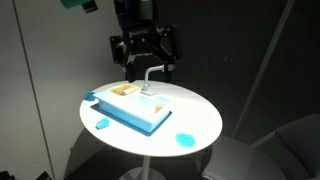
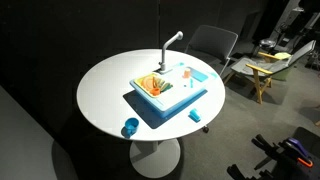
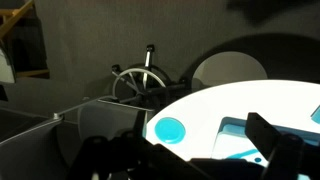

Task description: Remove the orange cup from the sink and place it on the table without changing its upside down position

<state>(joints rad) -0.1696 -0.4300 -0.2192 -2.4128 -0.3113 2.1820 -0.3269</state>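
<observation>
- Dish point(image 2: 130, 127): small, blue, near the front edge of the table point(image 2: 100, 80). Well apart from the sink point(image 2: 175, 100).
- Sink sits mid-table, with the faucet point(image 2: 172, 45) at its far side.
- Cup point(image 2: 155, 88): orange shows inside the sink basin, in the right part in an exterior view. It is small and apart from the orange-tan patch, and I cannot confirm it is mouth-down.
- Gripper point(image 1: 148, 62) hangs high up, clear of the sink. Claw is spread wide with nothing between. Wrist view agrees: fingers point(image 3: 275, 150) well apart.
- Handling, judged: cup is light, stiff plastic and likely slick. It would tip or skid at a nudge. Little risk of breakage.
- Hold, judged: come straight down and pinch opposite side walls about mid-height with a light squeeze. Keep the wrist level on the lift so the cup stays inverted. Faucet and basin wall crowd the approach.
</observation>
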